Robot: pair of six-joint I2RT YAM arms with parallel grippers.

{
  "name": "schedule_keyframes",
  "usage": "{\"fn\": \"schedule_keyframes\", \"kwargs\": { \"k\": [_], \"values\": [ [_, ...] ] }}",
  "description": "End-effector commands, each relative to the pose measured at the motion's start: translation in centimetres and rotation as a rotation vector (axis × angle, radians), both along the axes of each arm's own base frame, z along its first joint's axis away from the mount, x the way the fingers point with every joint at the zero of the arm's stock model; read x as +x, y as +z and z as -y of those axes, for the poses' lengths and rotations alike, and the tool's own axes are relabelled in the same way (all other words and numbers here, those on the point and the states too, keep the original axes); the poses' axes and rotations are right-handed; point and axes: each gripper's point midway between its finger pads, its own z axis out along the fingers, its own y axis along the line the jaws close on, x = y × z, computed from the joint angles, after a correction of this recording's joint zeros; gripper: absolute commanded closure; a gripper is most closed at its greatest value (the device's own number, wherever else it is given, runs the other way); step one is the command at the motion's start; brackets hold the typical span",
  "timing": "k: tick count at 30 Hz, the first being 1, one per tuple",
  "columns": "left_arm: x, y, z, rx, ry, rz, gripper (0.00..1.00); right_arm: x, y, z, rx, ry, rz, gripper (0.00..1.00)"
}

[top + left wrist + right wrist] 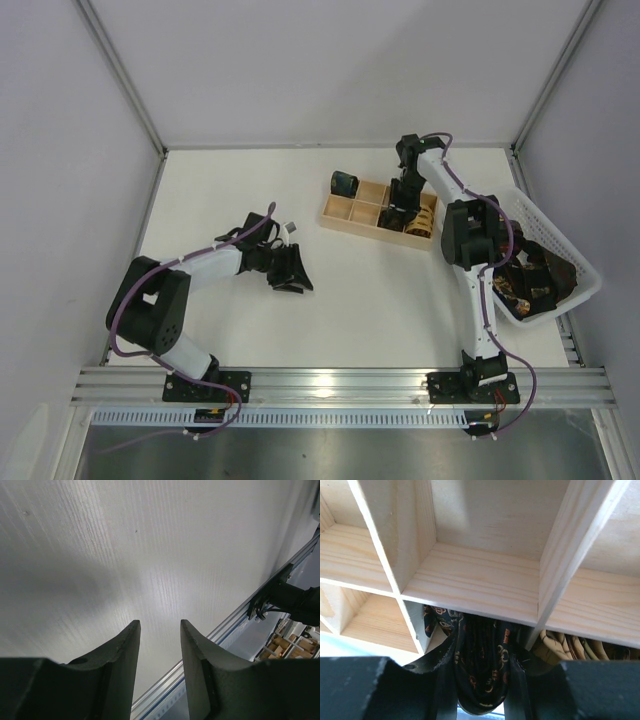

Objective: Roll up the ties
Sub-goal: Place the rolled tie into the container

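"Seating that rolled tie (481, 675) is the step you're on, as I read it. Your right end effector (398, 213) is closed partway around it, a dark coil with small orange figures pinched between both fingers, down among the cells of the wooden tray (480, 580)."

"Which cell am I over?"

"The one just beside the cell holding the tan-gold coil (424, 222). From the wrist view I can't tell whether your coil touches the floor of the cell. Go straight down between the dividers, and don't let go until the coil sits on wood; released in the air, I'd expect it to spring loose."

"And when I release?"

"Open only a little, so your fingers don't push on the dividers, then lift straight up. Dragging sideways could snag the outer wrap."

"Does the left arm matter?"

"Not for this. Your left end effector (160, 624) hangs over bare counter (150, 555), well apart from the tray, fingers spread and nothing between them. The dark green coil (344, 183) lies inside the tray at its far left corner, and the unrolled ties (535, 283) lie in the basket (575, 262) on your right."
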Motion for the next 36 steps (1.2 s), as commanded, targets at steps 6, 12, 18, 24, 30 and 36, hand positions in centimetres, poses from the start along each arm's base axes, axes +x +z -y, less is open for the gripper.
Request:
{"fn": "schedule_keyframes", "kwargs": {
  "k": [6,12,18,24,30,36],
  "values": [
    [0.9,0.8,0.4,-0.037,-0.019,0.040,0.56,-2.1,-0.5,-0.4,-0.075,-0.018,-0.128,0.79],
    [0.9,0.9,0.3,-0.034,-0.014,0.046,0.56,-1.9,-0.8,-1.1,-0.067,-0.036,-0.122,0.69],
    [1.0,1.0,0.4,-0.039,-0.012,0.044,0.56,-1.8,1.9,-1.1,-0.041,-0.029,-0.066,0.46],
    [1.3,1.2,0.6,-0.042,-0.013,0.049,0.55,-2.5,2.7,-1.0,-0.028,-0.017,-0.070,0.39],
    [1.3,1.3,0.5,-0.040,-0.011,0.047,0.55,-2.2,4.1,-1.1,-0.022,-0.021,-0.038,0.33],
    [1.1,1.3,0.4,-0.040,-0.013,0.050,0.54,-2.1,5.6,-0.9,-0.035,-0.019,-0.002,0.23]
  ]
}}
